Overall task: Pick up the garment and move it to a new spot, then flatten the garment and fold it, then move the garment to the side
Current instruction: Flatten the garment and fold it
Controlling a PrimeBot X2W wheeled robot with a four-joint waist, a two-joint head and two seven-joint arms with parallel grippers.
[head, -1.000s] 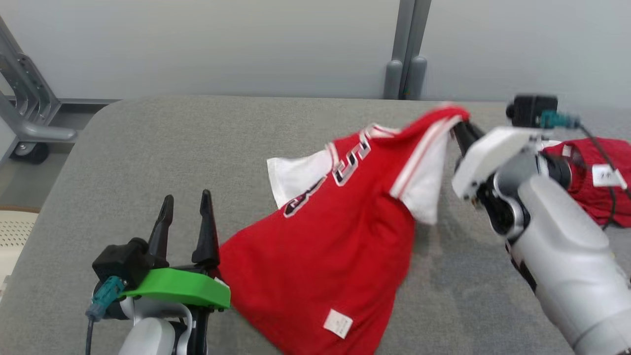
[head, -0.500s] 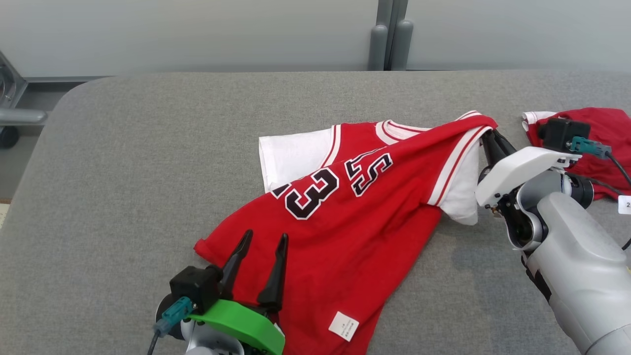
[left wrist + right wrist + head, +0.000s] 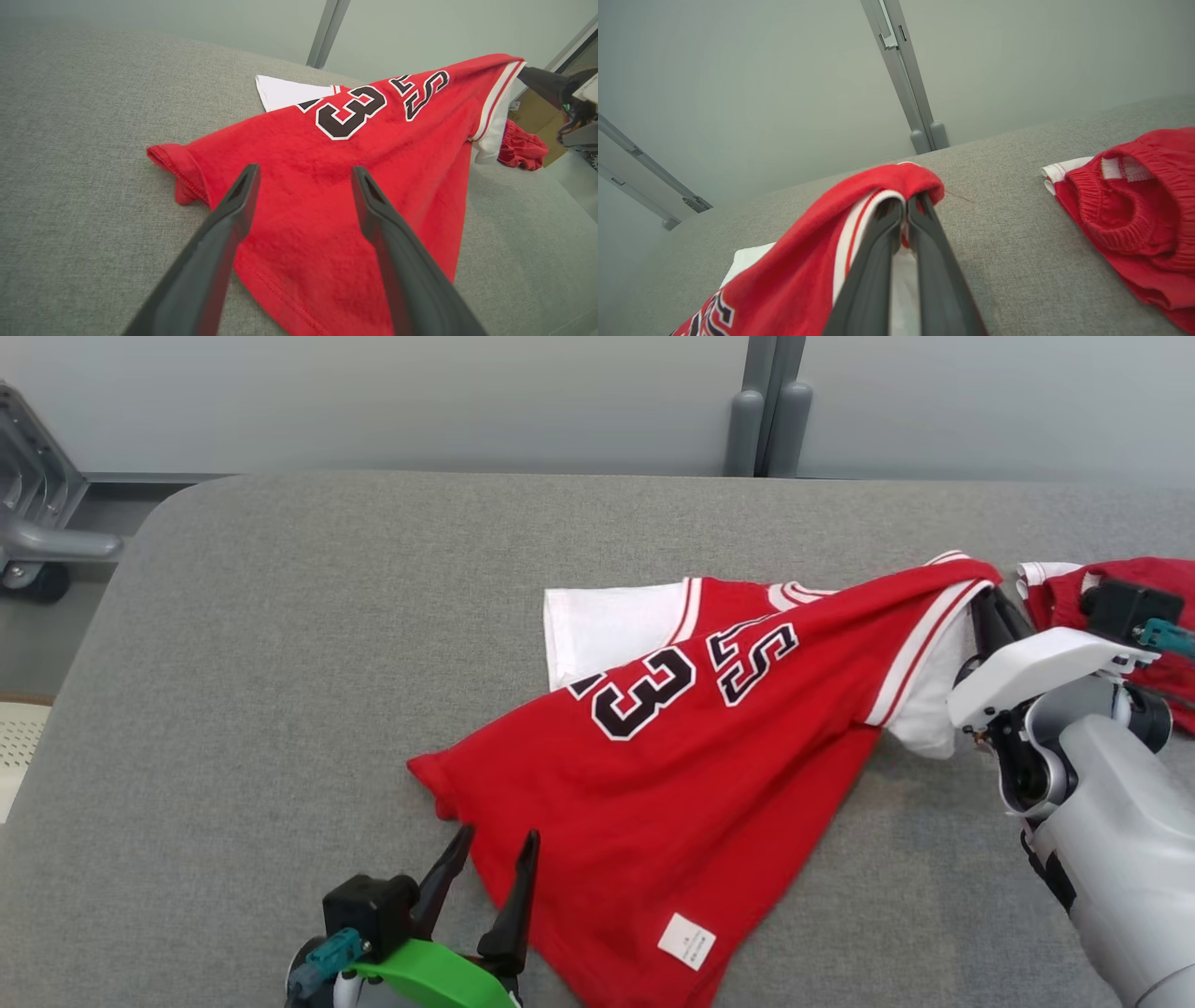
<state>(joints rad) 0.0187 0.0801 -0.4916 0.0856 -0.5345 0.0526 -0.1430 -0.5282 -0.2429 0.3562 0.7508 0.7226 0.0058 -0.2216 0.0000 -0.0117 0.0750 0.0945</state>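
Observation:
The garment (image 3: 691,765) is a red jersey with white sleeves and black "23" lettering, spread loosely over the grey table (image 3: 280,644). My right gripper (image 3: 985,602) is shut on its right shoulder edge and holds that edge lifted off the table; in the right wrist view red fabric (image 3: 878,196) drapes over the closed gripper (image 3: 906,203). My left gripper (image 3: 497,840) stands open at the jersey's near left hem, holding nothing. In the left wrist view its fingers (image 3: 240,196) straddle the jersey (image 3: 327,158) just above the cloth.
A second red garment (image 3: 1111,593) with an elastic waistband (image 3: 1134,205) lies bunched at the table's right edge, just behind my right wrist. A grey post (image 3: 766,429) stands behind the table and a metal frame (image 3: 37,523) at far left.
The head camera has shifted between frames. My right gripper has lowered the jersey's shoulder toward the table, and the cloth now lies more spread out. My left gripper has come to the near hem.

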